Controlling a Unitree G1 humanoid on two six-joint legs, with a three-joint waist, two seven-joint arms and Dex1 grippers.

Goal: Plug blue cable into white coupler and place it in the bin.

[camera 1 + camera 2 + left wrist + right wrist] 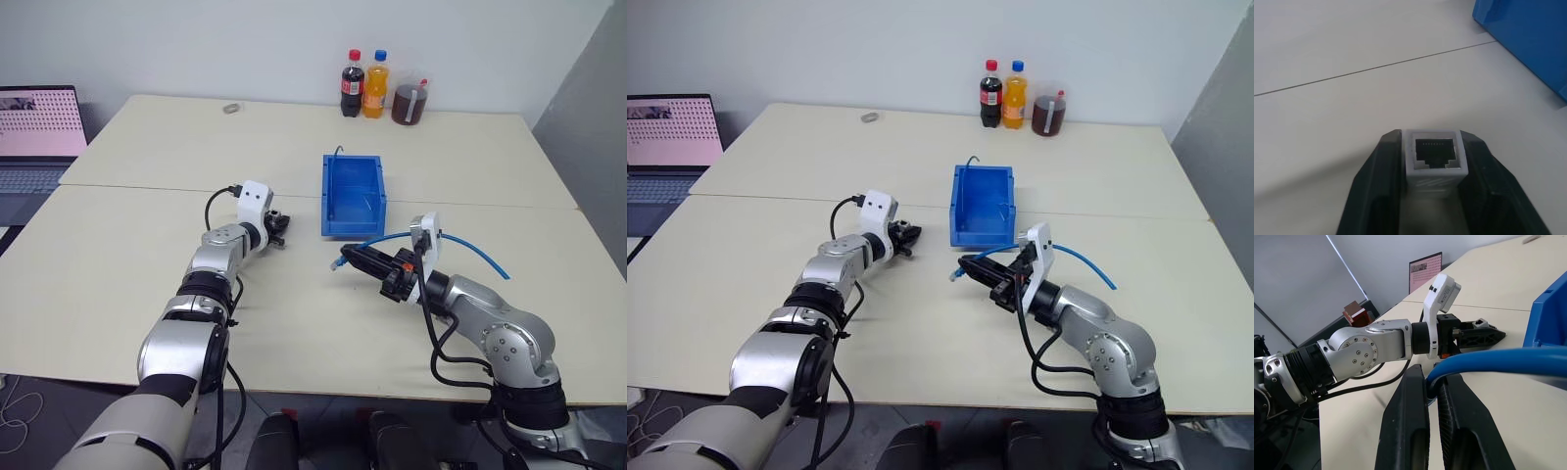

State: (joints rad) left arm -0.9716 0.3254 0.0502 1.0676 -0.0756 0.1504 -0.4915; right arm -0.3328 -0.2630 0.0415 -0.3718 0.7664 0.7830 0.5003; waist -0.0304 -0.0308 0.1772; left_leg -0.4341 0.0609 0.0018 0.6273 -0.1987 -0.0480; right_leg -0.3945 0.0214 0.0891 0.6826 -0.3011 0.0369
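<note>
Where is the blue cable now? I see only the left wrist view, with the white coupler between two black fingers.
Observer: The right gripper is shut on the blue cable, its plug end pointing toward the left gripper.
Operator: Is the plug already in the white coupler?
Observer: No. The white coupler sits in the left gripper, well apart from the plug.
Operator: Where is the bin relative to both?
Observer: The bin stands on the table just beyond the gap between the grippers.
</note>
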